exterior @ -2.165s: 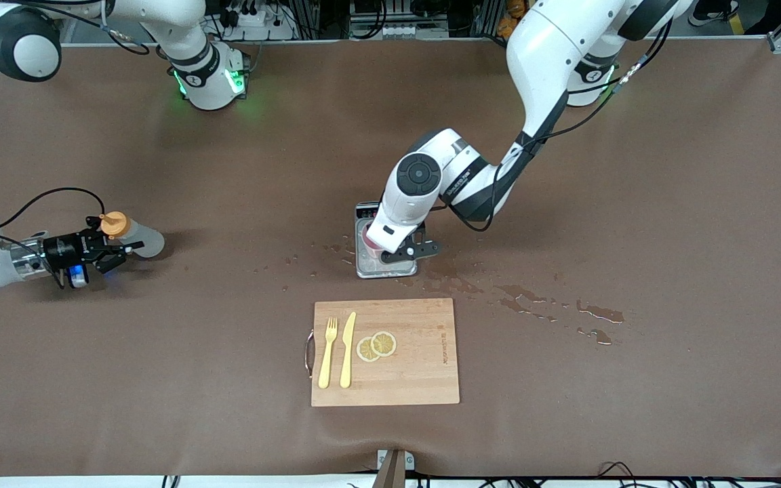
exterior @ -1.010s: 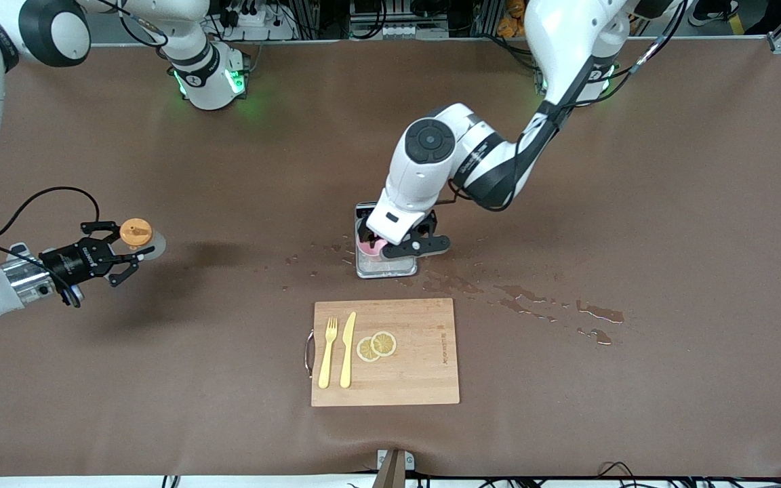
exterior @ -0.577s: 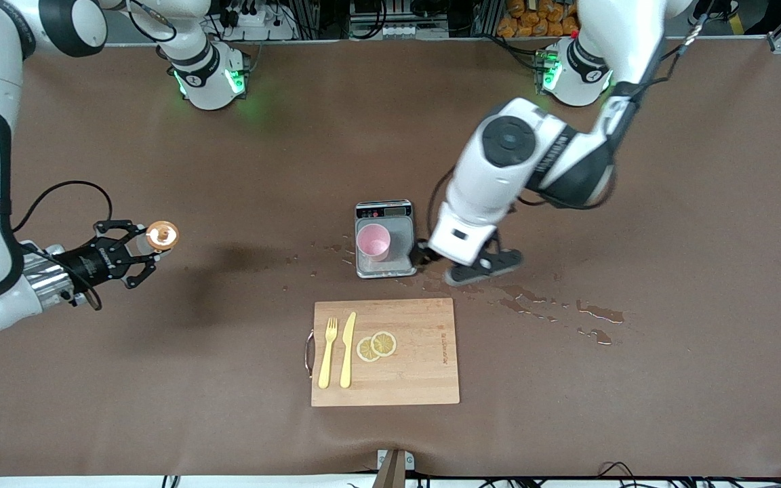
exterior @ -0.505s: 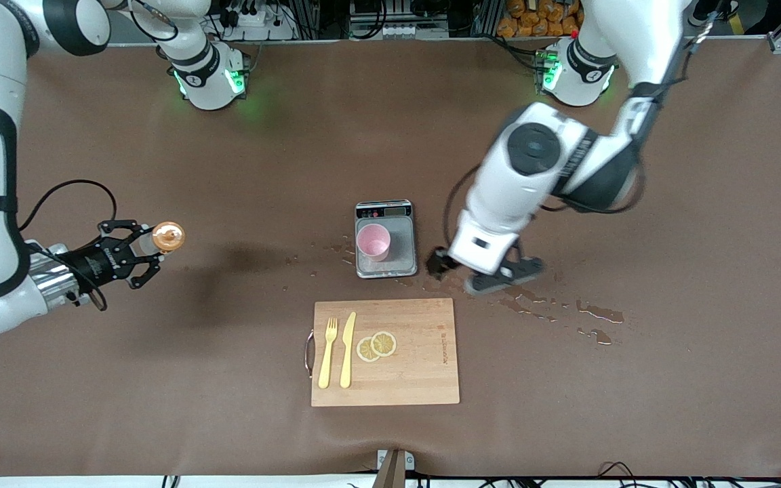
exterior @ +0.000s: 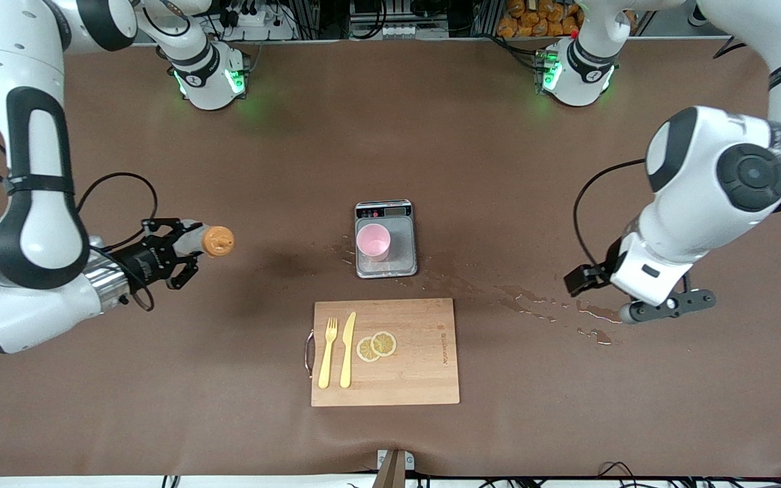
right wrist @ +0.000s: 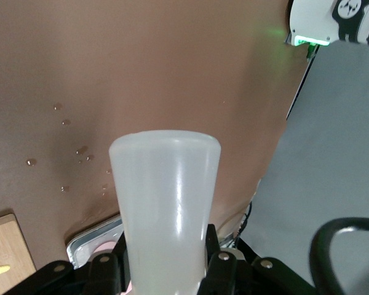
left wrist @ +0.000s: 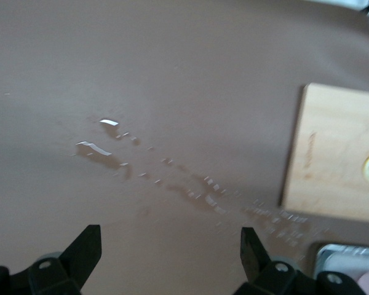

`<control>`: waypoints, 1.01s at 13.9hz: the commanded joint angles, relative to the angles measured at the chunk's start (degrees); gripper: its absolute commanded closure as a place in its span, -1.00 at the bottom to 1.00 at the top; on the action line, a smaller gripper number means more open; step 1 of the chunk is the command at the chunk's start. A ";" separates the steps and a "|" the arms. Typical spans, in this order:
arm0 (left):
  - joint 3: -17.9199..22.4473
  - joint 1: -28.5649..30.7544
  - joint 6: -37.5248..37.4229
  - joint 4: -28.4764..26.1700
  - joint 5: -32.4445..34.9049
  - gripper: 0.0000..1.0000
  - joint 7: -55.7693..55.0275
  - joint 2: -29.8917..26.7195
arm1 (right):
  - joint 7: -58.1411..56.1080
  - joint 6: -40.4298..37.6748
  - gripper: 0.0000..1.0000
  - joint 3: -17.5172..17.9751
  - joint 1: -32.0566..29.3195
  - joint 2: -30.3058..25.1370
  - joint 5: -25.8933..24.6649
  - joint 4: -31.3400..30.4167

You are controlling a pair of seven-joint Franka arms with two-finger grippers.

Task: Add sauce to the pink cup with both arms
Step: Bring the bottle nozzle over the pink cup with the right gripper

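Bare table between sauce and pink cup.

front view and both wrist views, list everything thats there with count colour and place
pink cup: 1, pale pink, upright on the scale
scale: 1, grey, mid-table, farther from the front camera than the cutting board
sauce bottle: 1, whitish with orange cap, held in the air over bare table toward the right arm's end
cutting board: 1, light wood, nearer the front camera than the scale
fork: 1, yellow, on the board
knife: 1, yellow, on the board beside the fork
lemon slices: 2, yellow, overlapping on the board
spilled liquid: several wet patches, from beside the scale toward the left arm's end
right gripper: black, shut on the sauce bottle
left gripper: black, open, empty, over the wet patches
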 commanded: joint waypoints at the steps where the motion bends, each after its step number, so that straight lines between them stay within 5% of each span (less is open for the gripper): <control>1: -0.84 2.96 -2.78 -7.24 0.27 -1.00 5.53 -8.09 | 7.83 1.09 0.05 -0.52 2.48 -0.75 -0.65 0.66; 5: -0.48 6.91 -2.96 -15.17 0.00 -1.00 14.24 -16.81 | 19.00 2.94 0.05 -0.61 8.27 -0.84 -3.54 0.84; 9: 0.04 6.32 -5.85 -15.36 0.00 -1.00 15.91 -19.36 | 26.31 4.53 0.05 -0.52 13.99 -0.58 -8.56 0.84; 14: 9.36 -0.98 -14.98 -13.08 -0.17 -1.00 21.36 -24.38 | 27.03 4.53 0.04 -0.43 19.09 -0.05 -16.63 0.31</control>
